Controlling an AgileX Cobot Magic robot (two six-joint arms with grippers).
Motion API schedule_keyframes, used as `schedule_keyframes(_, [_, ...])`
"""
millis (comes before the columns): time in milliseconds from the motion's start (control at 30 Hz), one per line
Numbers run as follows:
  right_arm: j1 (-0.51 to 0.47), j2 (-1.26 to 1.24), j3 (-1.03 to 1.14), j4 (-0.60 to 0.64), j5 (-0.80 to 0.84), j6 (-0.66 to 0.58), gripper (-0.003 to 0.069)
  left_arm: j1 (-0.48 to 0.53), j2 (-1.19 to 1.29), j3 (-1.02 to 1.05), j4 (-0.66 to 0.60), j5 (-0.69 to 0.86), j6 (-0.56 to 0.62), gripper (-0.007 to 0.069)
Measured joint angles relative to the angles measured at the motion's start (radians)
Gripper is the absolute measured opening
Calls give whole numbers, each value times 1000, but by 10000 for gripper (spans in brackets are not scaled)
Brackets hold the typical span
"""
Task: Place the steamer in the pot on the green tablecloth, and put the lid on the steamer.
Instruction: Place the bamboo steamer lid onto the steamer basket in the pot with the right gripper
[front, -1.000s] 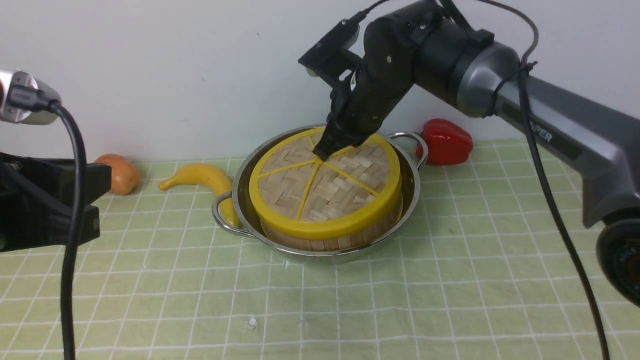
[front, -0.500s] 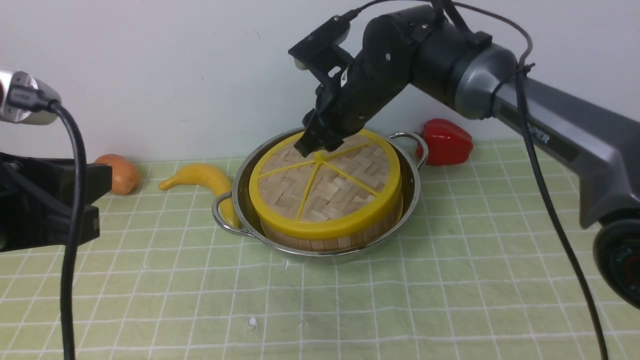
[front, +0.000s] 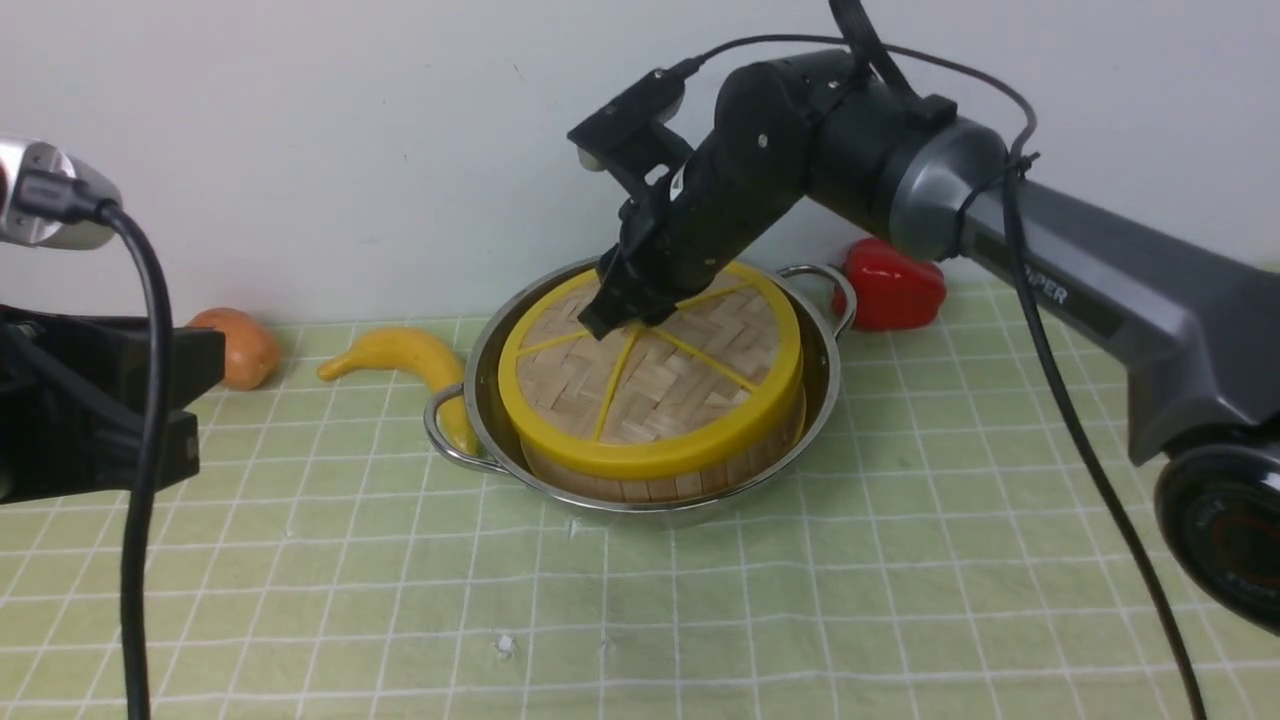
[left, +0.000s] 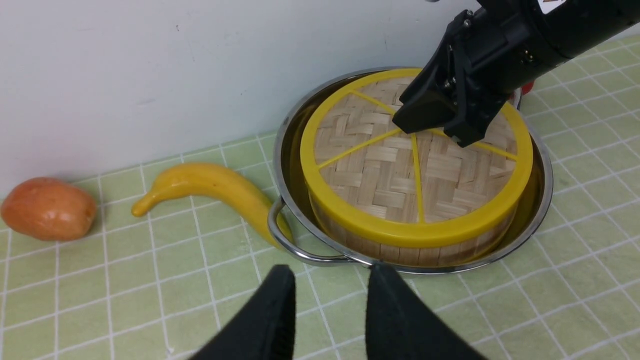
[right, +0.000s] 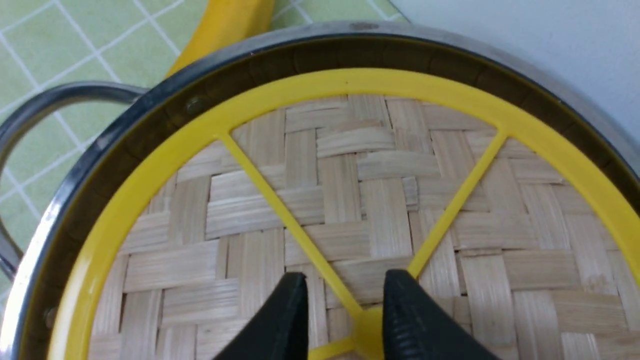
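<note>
The shiny pot (front: 480, 350) stands on the green tablecloth (front: 800, 600) with the steamer (front: 640, 487) inside it. The woven lid (front: 650, 380) lies flat on the steamer. My right gripper (front: 612, 312) hovers just over the lid's middle, open and holding nothing. In the right wrist view its fingers (right: 290, 310) stand apart, and the yellow knob (right: 367, 320) shows between them, free. My left gripper (left: 330, 272) is open and empty high over the cloth, well to the left of the pot.
A yellow banana (front: 405, 355) lies against the pot's left handle, with an orange-brown fruit (front: 240, 345) further left. A red pepper (front: 895, 280) sits behind the right handle. A white wall runs close behind the pot.
My right gripper has opened, let go of the lid's knob and shifted slightly left. The lid stays on the steamer. The left arm has not moved.
</note>
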Motion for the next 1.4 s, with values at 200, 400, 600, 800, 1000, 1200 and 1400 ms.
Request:
schedule_keyframes(200, [0, 4, 1, -54, 30, 10, 195, 0, 0, 0, 0, 0, 0, 201])
schedule_keyframes(400, [1, 10, 1, -89, 48, 27, 134, 0, 0, 0, 0, 0, 0, 201])
schedule_keyframes(600, [1, 10, 1, -90, 44, 28, 134, 0, 0, 0, 0, 0, 0, 201])
schedule_keyframes(800, [1, 8, 1, -94, 43, 32, 134, 0, 0, 0, 0, 0, 0, 201])
schedule_keyframes(1000, [2, 1, 1, -111, 46, 34, 134, 0, 0, 0, 0, 0, 0, 201])
schedule_keyframes(1200, [2, 1, 2, -134, 52, 38, 134, 0, 0, 0, 0, 0, 0, 201])
schedule_keyframes(1400, [2, 1, 2, -138, 52, 39, 134, 0, 0, 0, 0, 0, 0, 201])
